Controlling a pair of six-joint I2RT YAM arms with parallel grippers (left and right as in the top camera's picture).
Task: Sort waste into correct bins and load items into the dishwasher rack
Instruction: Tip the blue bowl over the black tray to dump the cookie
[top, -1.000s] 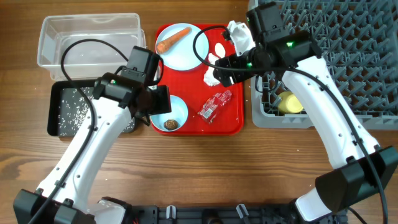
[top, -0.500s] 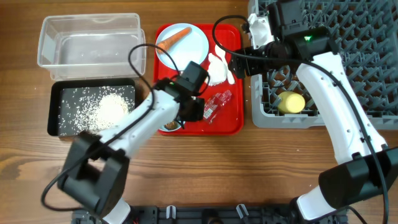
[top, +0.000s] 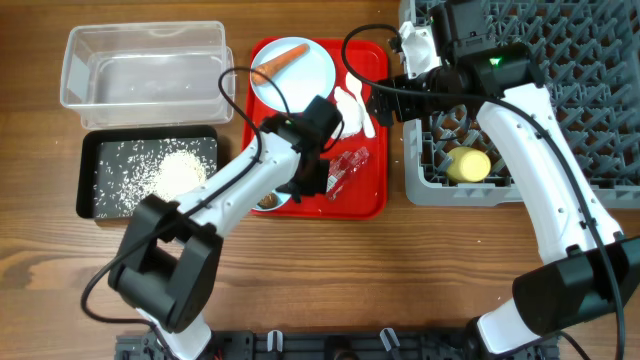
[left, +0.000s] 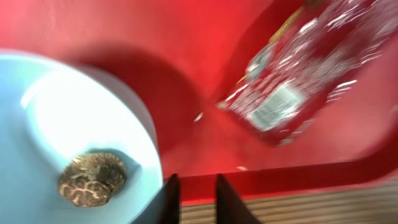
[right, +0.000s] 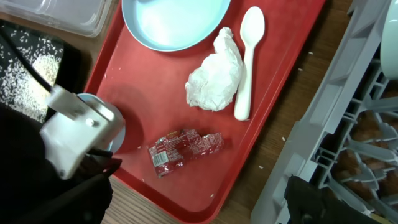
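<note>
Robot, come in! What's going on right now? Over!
Left gripper nearly closed, empty, low by the bowl holding the brown scrap. Right gripper open, empty, near the spoon. Wrapper close by, not blocking. Over.

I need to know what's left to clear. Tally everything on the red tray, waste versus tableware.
Waste: 4 (carrot, napkin, wrapper, brown scrap in the bowl)
Tableware: 3 (plate, bowl, spoon)
Total: 7
</note>
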